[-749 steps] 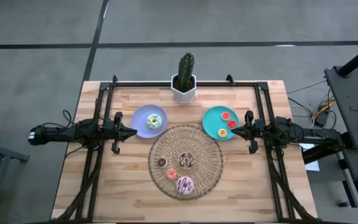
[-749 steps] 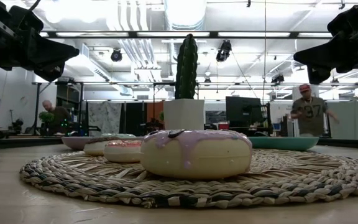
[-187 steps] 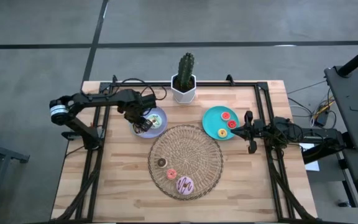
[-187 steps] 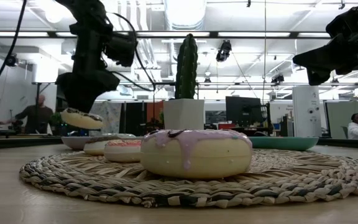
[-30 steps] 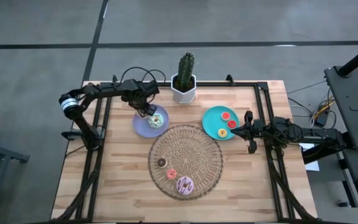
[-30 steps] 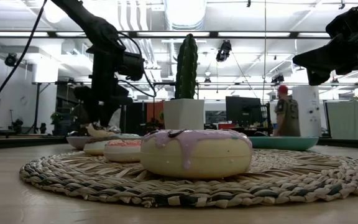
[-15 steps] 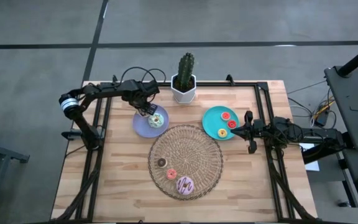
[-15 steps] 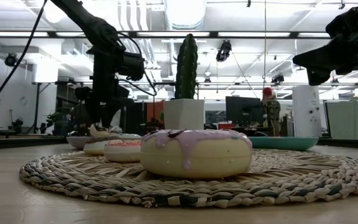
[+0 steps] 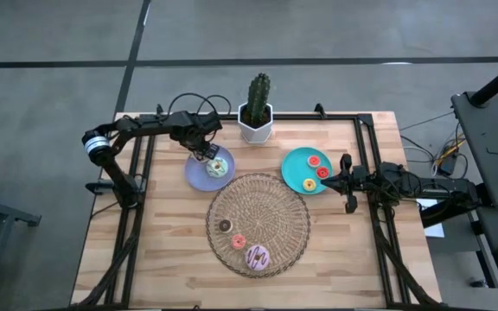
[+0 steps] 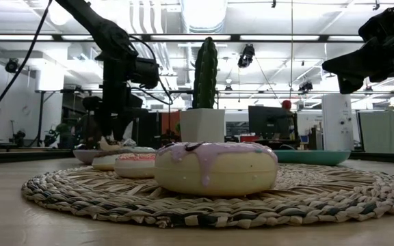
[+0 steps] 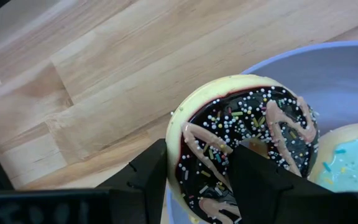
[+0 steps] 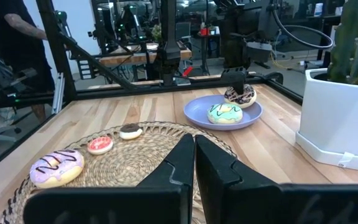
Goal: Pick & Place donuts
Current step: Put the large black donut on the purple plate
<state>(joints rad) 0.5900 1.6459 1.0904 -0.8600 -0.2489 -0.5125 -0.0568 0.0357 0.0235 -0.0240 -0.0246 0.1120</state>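
Sorting of the small toy donuts is judged to be a little past halfway. On the round lavender plate (image 9: 199, 175) the ring iced white and green (image 9: 217, 168) is already set down, and the ring with dark brown icing, pale drizzle and sprinkles (image 11: 244, 149) is being delivered beside it. On the round teal plate (image 9: 294, 172) three tiny rings are seen: a red one (image 9: 322, 172), an orange one (image 9: 314, 160) and a yellow one (image 9: 309, 184). Three pieces are left on the big round woven wicker mat (image 9: 279, 203): the larger ring with pink icing (image 9: 258, 256), a tiny dark brown ring (image 9: 225, 225) and a small red-iced ring (image 9: 239, 241).

The left gripper (image 9: 205, 154) is held over the far edge of the lavender plate, pointing down. In the left wrist view its two dark fingers (image 11: 149, 171) are seen pinching the brown-iced ring across its edge, one finger outside the ring and the other at its hole. The ring is tilted, its lower part at the plate, just beside the white-green ring; whether it is resting on the plate cannot be told. Release is judged to be the step in hand.

The right gripper (image 9: 347, 183) waits just beside the teal plate, its fingers pressed together and nothing held.
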